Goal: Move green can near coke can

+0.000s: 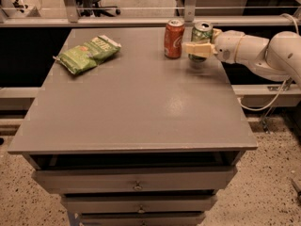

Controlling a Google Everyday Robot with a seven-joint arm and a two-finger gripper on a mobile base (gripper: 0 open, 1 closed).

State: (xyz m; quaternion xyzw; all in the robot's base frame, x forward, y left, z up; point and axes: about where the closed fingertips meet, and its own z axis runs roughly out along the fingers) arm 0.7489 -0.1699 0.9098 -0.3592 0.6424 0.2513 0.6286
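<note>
**At the far right corner: green can clasped beside the cola can**

Nearest the camera, a bank of grey metal drawers with small round knobs [137, 186] sits under the flat grey tabletop [141, 112]; farther back on the left, a flat green crinkled chip bag [88, 53] lies at a slant, well apart from both cans; at the far edge, right of centre, the red-orange cola can with white script [173, 38] stands upright; just beside it on its right is the green drink can with a silver top [202, 32], upright too, the two close but seemingly not touching; the pale two-finger gripper [199, 47] is closed round this green can, one beige finger [196, 49] crossing its front; whether the can's base rests on the table is hard to say; the white jointed robot arm [256, 51] reaches in from the right.
</note>
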